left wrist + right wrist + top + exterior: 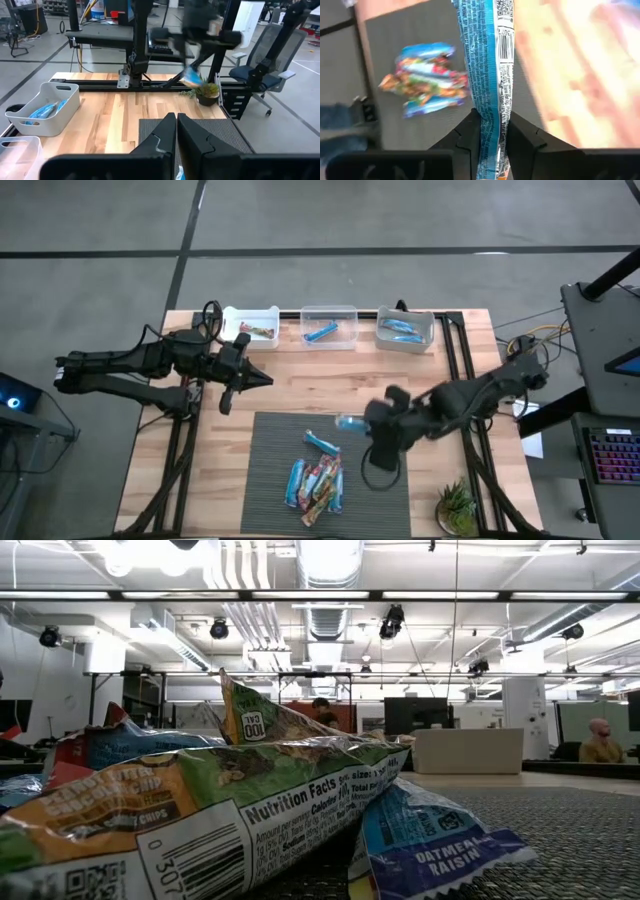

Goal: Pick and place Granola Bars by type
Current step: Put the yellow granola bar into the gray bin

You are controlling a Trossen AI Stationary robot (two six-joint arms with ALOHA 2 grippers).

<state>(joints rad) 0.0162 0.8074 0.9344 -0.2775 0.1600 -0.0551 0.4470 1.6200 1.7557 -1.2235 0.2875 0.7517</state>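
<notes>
So the right gripper (494, 145) is clamped on a slim light-blue foil-wrapped granola bar (490, 75), which is pinched between the two dark fingers (470, 137) and sticks out well past them. From above, that bar (350, 423) is seen lifted over the top right part of the dark grey ribbed mat (270, 470), with the right arm reaching in from the table's right side. The same held bar (191, 77) can be spotted far off in the left wrist view, hanging near a small green potted plant (206, 91).

The rest of the granola bars are left in a loose heap (318, 480) on the mat, a mix of blue wrappers and green/red/orange ones, some overlapping. One more blue bar (322, 443) is lying just above that heap. Up close in the low view, a green and orange wrapper (200, 810) is draped over a blue oatmeal raisin one (440, 840).

Three small bins are lined up along the far edge of the light wooden table (300, 390): a white one (250, 323) with a multicoloured bar inside, a clear one (329, 325) with a blue bar, and a light grey one (405, 327) with blue bars.

The left gripper (262, 378) is parked over bare wood just below the white bin, its fingers (160, 145) pressed together and nothing held.
</notes>
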